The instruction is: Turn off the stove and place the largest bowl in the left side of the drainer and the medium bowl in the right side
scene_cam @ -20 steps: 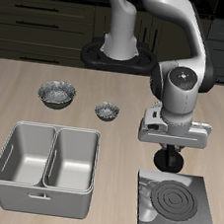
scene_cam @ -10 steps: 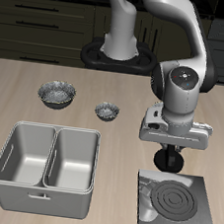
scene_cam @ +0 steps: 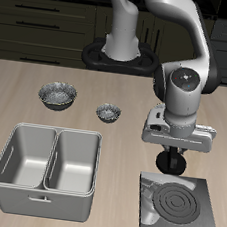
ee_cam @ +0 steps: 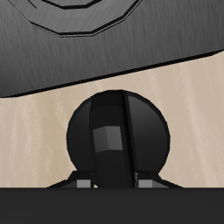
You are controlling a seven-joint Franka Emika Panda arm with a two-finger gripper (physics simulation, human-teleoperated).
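Note:
The stove [scene_cam: 180, 204] is a flat black plate with ring coils near the table's front edge. Its round black knob [ee_cam: 116, 140] sits on the wood beside the plate [ee_cam: 79, 35], filling the wrist view with its ridge upright. My gripper [scene_cam: 170, 165] hangs straight down right over the knob, and its fingers merge with the knob's dark shape. The grey two-compartment drainer [scene_cam: 53, 130] holds nothing. Farther back lie a wider speckled bowl [scene_cam: 57, 96] and a smaller one [scene_cam: 108, 112]. I cannot tell which is the largest bowl or the medium bowl.
The robot's base [scene_cam: 121, 54] stands at the back of the table. Dark cabinets run behind it. A pale grey patch [scene_cam: 149, 186] shows on the stove's corner nearest the drainer.

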